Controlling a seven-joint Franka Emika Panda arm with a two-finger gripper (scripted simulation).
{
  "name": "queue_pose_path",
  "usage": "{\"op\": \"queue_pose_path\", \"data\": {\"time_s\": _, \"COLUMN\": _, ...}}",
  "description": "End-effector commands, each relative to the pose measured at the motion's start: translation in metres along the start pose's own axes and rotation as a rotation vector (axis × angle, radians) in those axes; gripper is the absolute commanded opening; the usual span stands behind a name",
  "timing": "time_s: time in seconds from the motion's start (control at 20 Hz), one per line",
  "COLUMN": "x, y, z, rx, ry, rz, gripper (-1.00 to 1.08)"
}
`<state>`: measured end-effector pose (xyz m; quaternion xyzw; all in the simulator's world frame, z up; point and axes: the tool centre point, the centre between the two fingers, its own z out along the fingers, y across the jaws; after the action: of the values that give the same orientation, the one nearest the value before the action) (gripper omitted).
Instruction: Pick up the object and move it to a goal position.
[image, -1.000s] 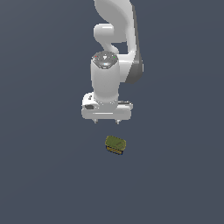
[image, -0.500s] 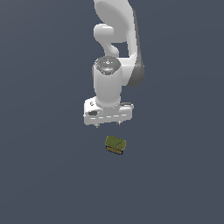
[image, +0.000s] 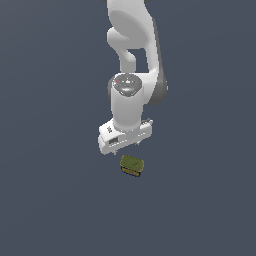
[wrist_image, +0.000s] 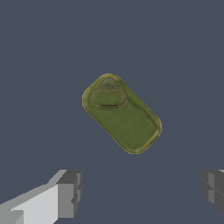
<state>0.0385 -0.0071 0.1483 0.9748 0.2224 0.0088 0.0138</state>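
the tool (image: 125, 146) hangs with its fingers (wrist_image: 70, 192) spread apart, holding nothing. the olive-green object (image: 132, 165) lies on the grey floor (image: 50, 200) at about five o'clock from the tool in the exterior view, not touching it.

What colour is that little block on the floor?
The block is olive green on top, seen best in the wrist view.

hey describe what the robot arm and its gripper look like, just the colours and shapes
The arm is glossy white with rounded, bulbous links and dark grey bands at the joints. A grey disc caps the wrist joint. The gripper has a flat white boxy body with a small dark marking, and the wrist view shows blocky grey fingers.
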Motion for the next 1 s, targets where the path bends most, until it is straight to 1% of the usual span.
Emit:
{"op": "queue_pose_path", "data": {"time_s": 0.0, "x": 0.005, "y": -0.001, "z": 0.004, "rx": 0.002, "ry": -0.002, "rz": -0.076, "gripper": 1.00}}
{"op": "queue_pose_path", "data": {"time_s": 0.75, "x": 0.030, "y": -0.005, "z": 0.027, "rx": 0.020, "ry": -0.006, "rz": -0.516, "gripper": 1.00}}
{"op": "queue_pose_path", "data": {"time_s": 0.95, "x": 0.036, "y": -0.006, "z": 0.032, "rx": 0.025, "ry": -0.004, "rz": -0.617, "gripper": 1.00}}
